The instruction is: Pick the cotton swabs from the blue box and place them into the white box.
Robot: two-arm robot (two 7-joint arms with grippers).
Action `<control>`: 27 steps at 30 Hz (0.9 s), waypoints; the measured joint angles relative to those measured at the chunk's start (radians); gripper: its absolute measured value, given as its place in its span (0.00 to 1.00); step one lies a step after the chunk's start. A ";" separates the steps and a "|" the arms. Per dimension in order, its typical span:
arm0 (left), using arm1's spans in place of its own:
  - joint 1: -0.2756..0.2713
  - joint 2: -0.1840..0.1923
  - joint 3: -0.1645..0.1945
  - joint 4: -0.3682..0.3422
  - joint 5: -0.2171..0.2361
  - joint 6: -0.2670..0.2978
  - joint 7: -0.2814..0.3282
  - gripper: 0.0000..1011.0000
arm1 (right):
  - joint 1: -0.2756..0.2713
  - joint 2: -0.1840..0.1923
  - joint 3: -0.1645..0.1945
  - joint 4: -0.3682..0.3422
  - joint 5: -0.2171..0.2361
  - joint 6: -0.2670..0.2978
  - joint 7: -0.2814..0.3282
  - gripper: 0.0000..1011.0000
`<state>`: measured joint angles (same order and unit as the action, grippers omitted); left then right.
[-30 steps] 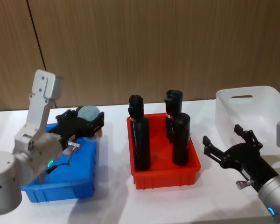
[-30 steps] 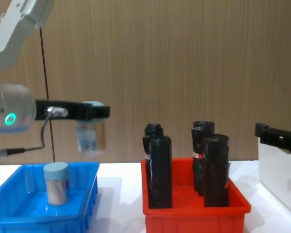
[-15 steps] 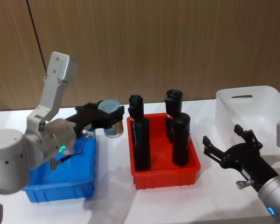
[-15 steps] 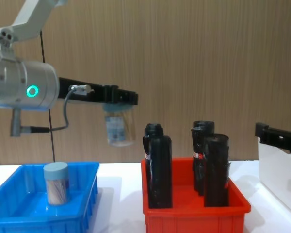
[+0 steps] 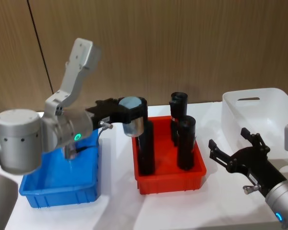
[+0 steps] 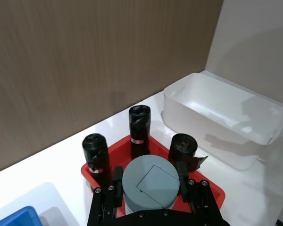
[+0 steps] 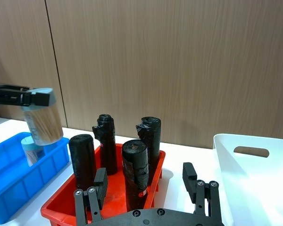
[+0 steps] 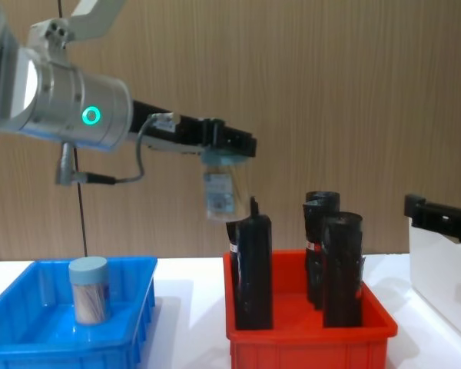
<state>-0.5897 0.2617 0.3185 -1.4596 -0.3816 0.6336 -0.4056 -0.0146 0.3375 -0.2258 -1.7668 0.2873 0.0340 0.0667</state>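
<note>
The left gripper (image 8: 229,146) pinches one cotton swabs jar (image 8: 221,192) at its lid, in the air above the left end of the red bin (image 5: 170,184), over a black bottle (image 8: 252,269). A second jar (image 8: 88,288) stands in the blue box (image 5: 57,194), left of the red bin. The right gripper (image 5: 229,139) hovers right of this bin with fingers spread, near the white box (image 5: 259,103).

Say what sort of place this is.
Likely a lab sorting bench: white table against a wood-panelled wall, a shallow blue plastic bin, a red plastic bin, and the left gripper holding a clear swab jar.
</note>
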 joint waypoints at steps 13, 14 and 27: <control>-0.066 -0.030 0.019 0.053 0.046 0.028 -0.065 0.67 | 0.000 0.000 0.000 0.000 0.000 0.000 0.000 0.99; -0.068 -0.031 0.019 0.055 0.048 0.029 -0.067 0.67 | 0.000 0.000 0.000 0.000 0.000 0.000 0.000 0.99; -0.090 -0.040 0.025 0.072 0.063 0.038 -0.089 0.67 | 0.023 0.005 0.005 0.000 0.007 0.050 0.058 0.99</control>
<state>-0.6798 0.2215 0.3440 -1.3873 -0.3184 0.6712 -0.4942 0.0084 0.3425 -0.2207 -1.7672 0.2947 0.0837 0.1246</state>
